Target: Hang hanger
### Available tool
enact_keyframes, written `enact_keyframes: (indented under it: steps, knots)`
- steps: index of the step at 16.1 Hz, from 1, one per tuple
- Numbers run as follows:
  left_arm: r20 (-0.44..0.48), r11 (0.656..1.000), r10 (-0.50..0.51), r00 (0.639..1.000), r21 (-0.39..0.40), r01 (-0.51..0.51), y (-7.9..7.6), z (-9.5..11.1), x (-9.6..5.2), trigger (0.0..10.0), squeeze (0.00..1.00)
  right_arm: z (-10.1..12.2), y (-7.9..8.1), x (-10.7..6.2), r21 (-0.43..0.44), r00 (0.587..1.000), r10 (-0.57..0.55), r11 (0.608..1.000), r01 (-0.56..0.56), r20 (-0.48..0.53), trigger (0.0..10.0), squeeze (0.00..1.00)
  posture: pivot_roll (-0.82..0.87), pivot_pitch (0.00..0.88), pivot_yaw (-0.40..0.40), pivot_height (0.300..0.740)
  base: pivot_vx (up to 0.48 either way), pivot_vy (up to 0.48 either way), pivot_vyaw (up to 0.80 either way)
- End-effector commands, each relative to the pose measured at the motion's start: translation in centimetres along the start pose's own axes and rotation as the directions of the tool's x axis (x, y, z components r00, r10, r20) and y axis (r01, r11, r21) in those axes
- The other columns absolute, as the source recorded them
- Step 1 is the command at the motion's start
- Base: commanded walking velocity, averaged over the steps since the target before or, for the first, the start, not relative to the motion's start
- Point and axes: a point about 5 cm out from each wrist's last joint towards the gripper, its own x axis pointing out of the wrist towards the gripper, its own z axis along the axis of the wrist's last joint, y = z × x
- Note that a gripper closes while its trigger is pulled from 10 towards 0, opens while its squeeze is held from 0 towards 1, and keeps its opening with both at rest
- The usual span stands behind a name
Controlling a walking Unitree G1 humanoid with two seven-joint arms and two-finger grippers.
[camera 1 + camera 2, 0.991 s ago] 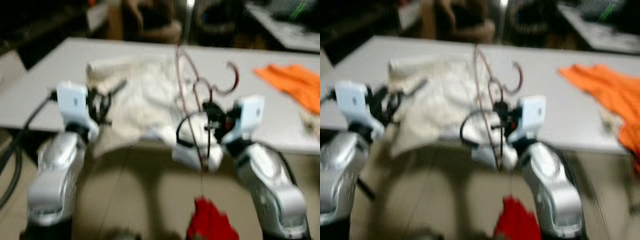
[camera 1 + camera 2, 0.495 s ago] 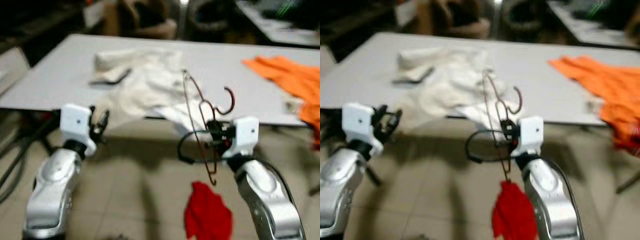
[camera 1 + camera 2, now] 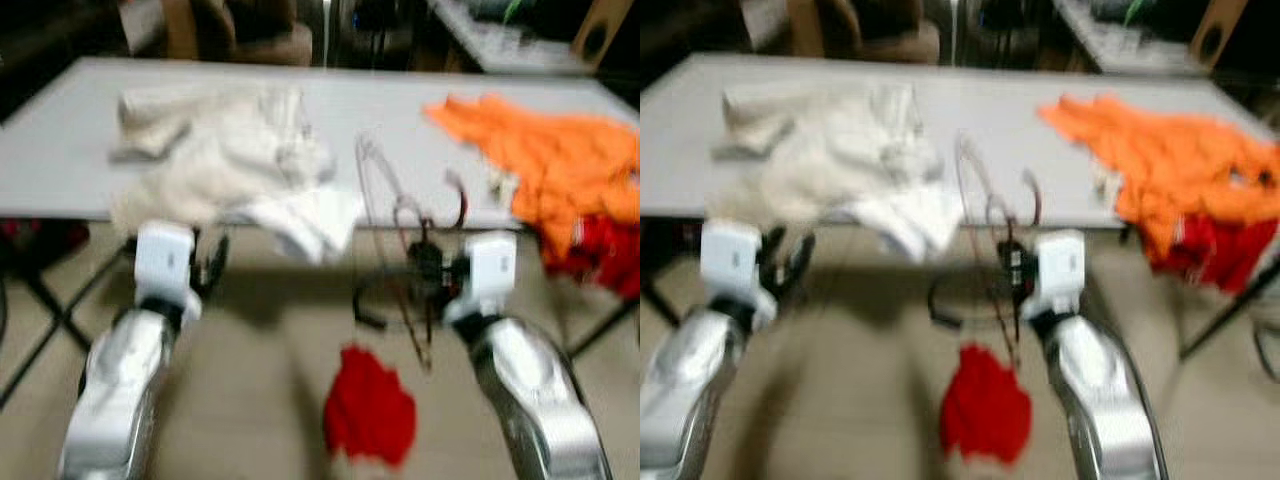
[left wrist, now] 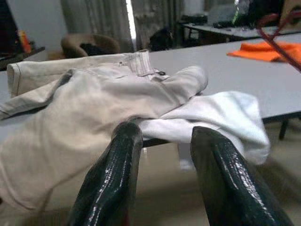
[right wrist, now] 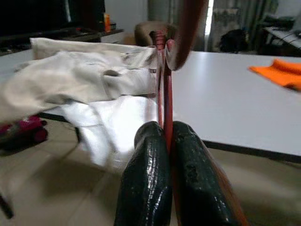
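Right gripper (image 5: 167, 141) pinches one red hanger (image 5: 165, 84).

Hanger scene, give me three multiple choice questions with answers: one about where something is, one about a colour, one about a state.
1. Where is the red cloth?
A. on the floor
B. on the table
C. in the left gripper

2. What colour is the garment at the table's right end?
A. blue
B. orange
C. green

3. How is the right gripper?
A. open, empty
B. shut on the hanger
C. shut on a white cloth

Answers:
1 A, it lies on the tiles between the arms.
2 B, bright orange on the grey table.
3 B, the fingers pinch the reddish wire.
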Motion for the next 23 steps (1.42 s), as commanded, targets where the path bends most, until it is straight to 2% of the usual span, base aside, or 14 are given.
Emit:
enact_keyframes:
  steps: [1,4,7,15,18,20,23]
  knots:
    - [0.021,1.000,-0.012,1.000,-0.002,0.012,-0.6,0.4,0.1,10.0,0.00,0.3,-0.7,-0.3,-0.021,0.999,-0.032,0.999,0.033,0.018,10.0,0.00,-0.11,0.000,-0.004,0.740,0.000,-0.469,0.00]
    - [0.028,1.000,-0.013,1.000,-0.004,0.013,-0.8,0.5,0.2,10.0,0.00,0.3,-0.7,-0.2,-0.024,0.999,-0.032,0.999,0.032,0.020,10.0,0.00,-0.12,0.000,-0.003,0.740,0.000,-0.472,0.00]
    - [0.034,1.000,-0.022,0.999,0.011,0.022,-0.8,0.8,0.4,10.0,0.00,-0.1,-0.7,-0.3,-0.081,1.000,-0.024,0.996,0.025,0.008,10.0,0.00,-0.12,0.000,0.004,0.740,0.000,-0.470,0.00]
    - [0.038,0.998,-0.045,0.998,0.040,0.044,-1.0,0.9,0.3,10.0,0.00,-0.1,-0.9,-0.4,-0.085,0.999,-0.037,0.996,0.038,0.018,10.0,0.00,-0.13,0.000,0.018,0.740,0.000,-0.456,0.00]
    - [0.039,0.997,-0.074,0.997,-0.009,0.074,-1.4,1.1,0.6,10.0,0.00,-0.3,-0.9,-1.0,-0.070,0.998,-0.059,0.996,0.060,0.014,10.0,0.00,-0.14,0.000,0.034,0.740,0.000,0.320,0.00]
    - [0.029,0.996,-0.082,0.996,0.022,0.082,-1.5,0.9,0.8,10.0,0.00,-0.2,-1.1,-1.1,-0.067,0.997,-0.078,0.995,0.079,0.016,10.0,0.00,-0.15,0.000,0.041,0.740,0.000,0.412,0.00]
    - [0.046,0.995,-0.103,0.994,0.023,0.102,-1.7,1.0,0.8,10.0,0.00,-0.1,-1.4,-1.5,-0.063,0.994,-0.105,0.992,0.106,0.021,10.0,0.00,-0.16,0.000,0.045,0.740,0.000,0.000,0.00]
